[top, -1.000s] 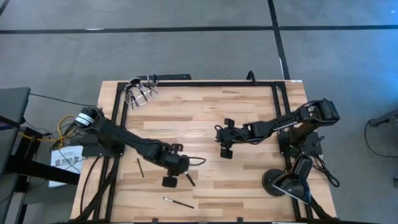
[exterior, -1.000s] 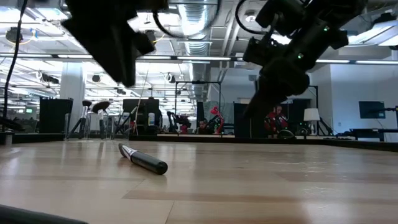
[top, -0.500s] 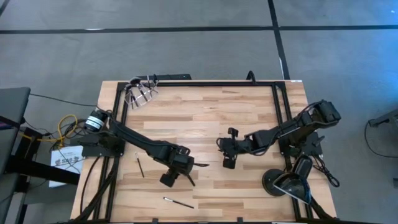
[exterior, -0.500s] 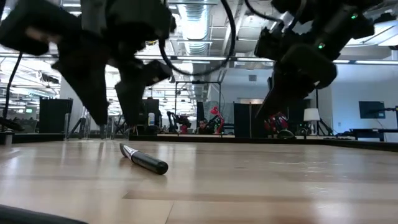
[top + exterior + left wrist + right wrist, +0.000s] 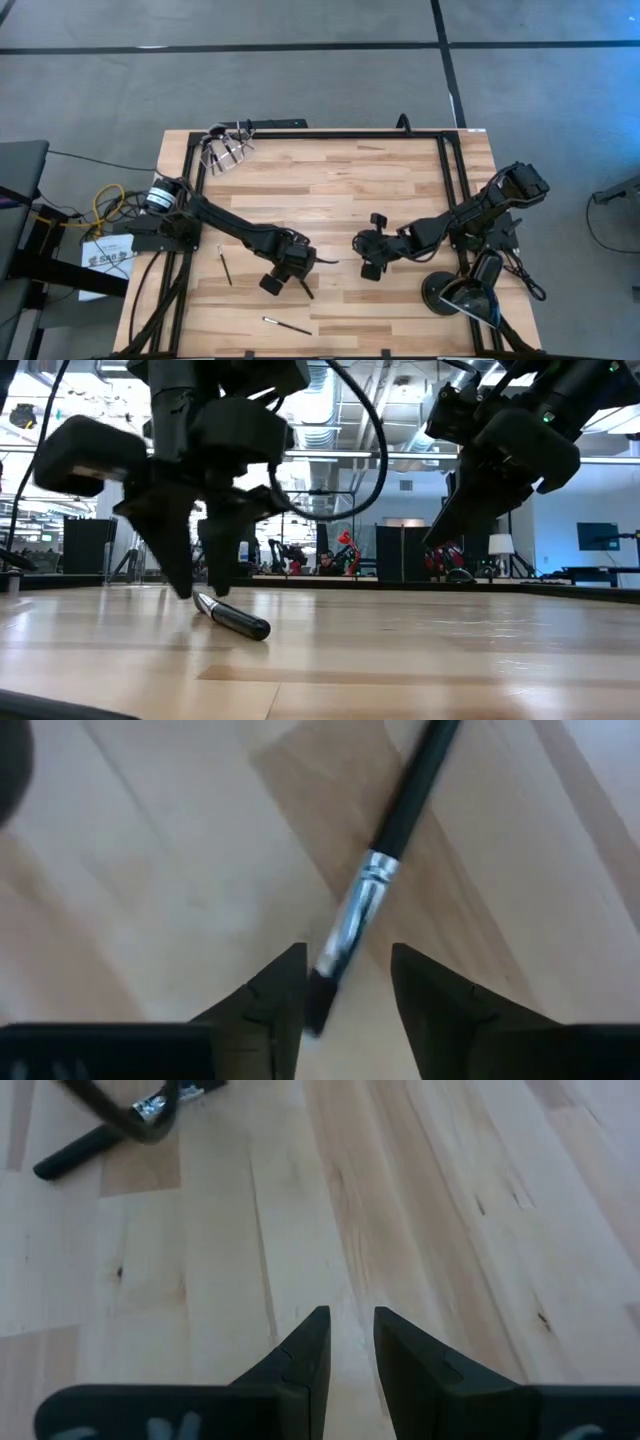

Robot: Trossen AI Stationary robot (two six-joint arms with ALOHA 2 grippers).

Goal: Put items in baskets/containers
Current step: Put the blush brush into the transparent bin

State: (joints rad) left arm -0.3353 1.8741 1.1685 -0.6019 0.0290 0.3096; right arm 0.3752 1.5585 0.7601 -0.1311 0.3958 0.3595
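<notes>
A slim makeup brush (image 5: 372,885) with a dark handle and silvery ferrule lies flat on the wooden table (image 5: 330,200). My left gripper (image 5: 345,985) points down over its bristle end, open, one finger on each side; I see no touch. In the low view its fingertips (image 5: 200,585) hover just above the wood at the brush's (image 5: 235,620) far end. Two more brushes (image 5: 225,265) (image 5: 287,325) lie near the front left. The clear cup (image 5: 222,148) holding several brushes stands at the far left corner. My right gripper (image 5: 348,1325) hangs mid-table, slightly open, with nothing between its fingers.
A round black lamp base (image 5: 445,293) sits at the near right corner. A black metal frame (image 5: 340,133) runs along the table's far and side edges. Bare wood lies between the two grippers and toward the far side.
My left gripper has sunk toward the table and rolled about its own axis, so its open fingers now straddle the brush's bristle end. My right gripper has drifted toward the table's near edge. The brush has not moved.
</notes>
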